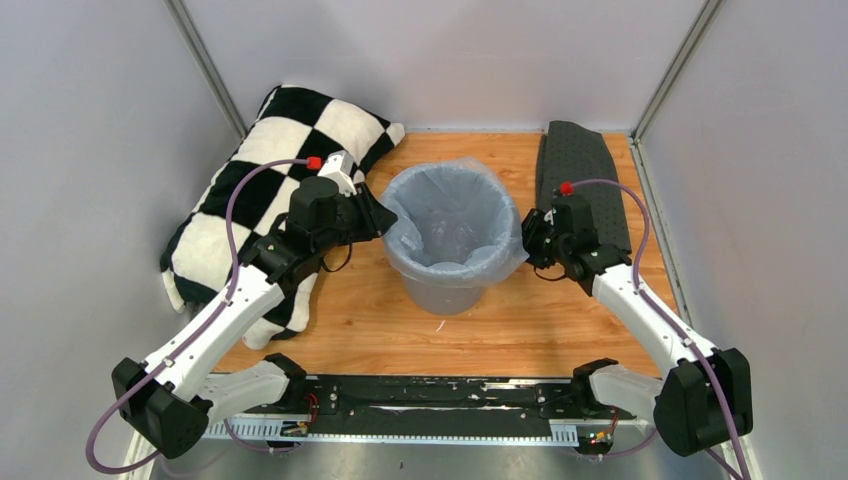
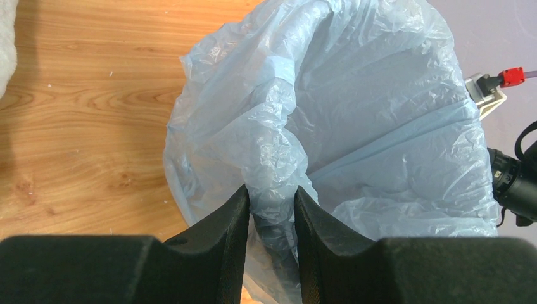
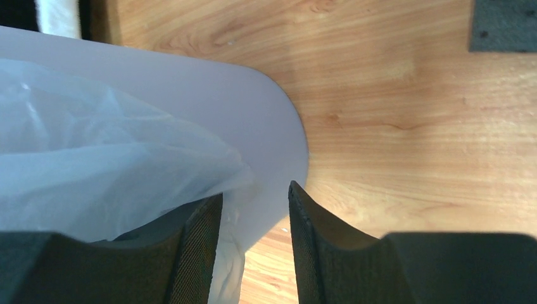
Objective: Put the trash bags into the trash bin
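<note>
While your left fingers (image 2: 218, 247) pinch a fold of the trash bag (image 1: 455, 215) at the left rim of the trash bin (image 1: 445, 292), the bag sits inside it, edge draped over the rim, in the middle of the desk (image 1: 350, 320). Your right fingers (image 3: 320, 247) stand parted at the right wall (loose film hangs in the gap).

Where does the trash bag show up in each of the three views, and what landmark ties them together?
Top external: trash bag lines the trash bin at table centre.
Left wrist: trash bag fills the centre and right.
Right wrist: trash bag at left, over the trash bin's wall.
Shared landmark: the wooden tabletop, in all three.
</note>
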Action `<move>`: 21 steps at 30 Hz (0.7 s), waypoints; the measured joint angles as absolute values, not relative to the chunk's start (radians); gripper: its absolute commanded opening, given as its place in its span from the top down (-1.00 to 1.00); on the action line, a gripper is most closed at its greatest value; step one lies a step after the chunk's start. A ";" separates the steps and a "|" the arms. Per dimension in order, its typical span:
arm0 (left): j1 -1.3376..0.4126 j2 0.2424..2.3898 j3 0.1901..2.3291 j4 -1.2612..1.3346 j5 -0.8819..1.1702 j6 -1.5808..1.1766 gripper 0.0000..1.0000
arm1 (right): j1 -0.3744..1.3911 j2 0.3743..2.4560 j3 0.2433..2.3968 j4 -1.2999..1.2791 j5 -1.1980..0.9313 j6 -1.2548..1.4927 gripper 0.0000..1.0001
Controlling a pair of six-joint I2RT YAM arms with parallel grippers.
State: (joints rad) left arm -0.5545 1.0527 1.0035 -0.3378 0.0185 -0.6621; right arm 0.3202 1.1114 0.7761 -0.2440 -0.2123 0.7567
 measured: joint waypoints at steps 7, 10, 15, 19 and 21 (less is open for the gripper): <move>-0.559 1.053 1.003 -0.338 0.014 -0.662 0.36 | 0.320 1.108 0.777 -0.371 -0.171 0.712 -0.08; -0.559 1.053 1.003 -0.337 0.014 -0.662 0.36 | 0.320 1.093 0.777 -0.412 -0.154 0.692 -0.16; -0.559 1.053 1.003 -0.338 0.014 -0.662 0.35 | 0.320 1.024 0.786 -0.470 -0.126 0.662 -0.24; -0.559 1.053 1.004 -0.338 0.014 -0.662 0.35 | 0.320 0.985 0.812 -0.493 -0.089 0.646 -0.28; -0.559 1.053 1.004 -0.338 0.014 -0.662 0.35 | 0.320 0.978 0.815 -0.496 -0.076 0.642 -0.29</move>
State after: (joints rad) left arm -0.5587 1.0531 1.0042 -0.3382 0.0143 -0.6617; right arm 0.3202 0.9775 0.8154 -0.4957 -0.0757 0.6422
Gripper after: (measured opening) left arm 0.324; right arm 0.639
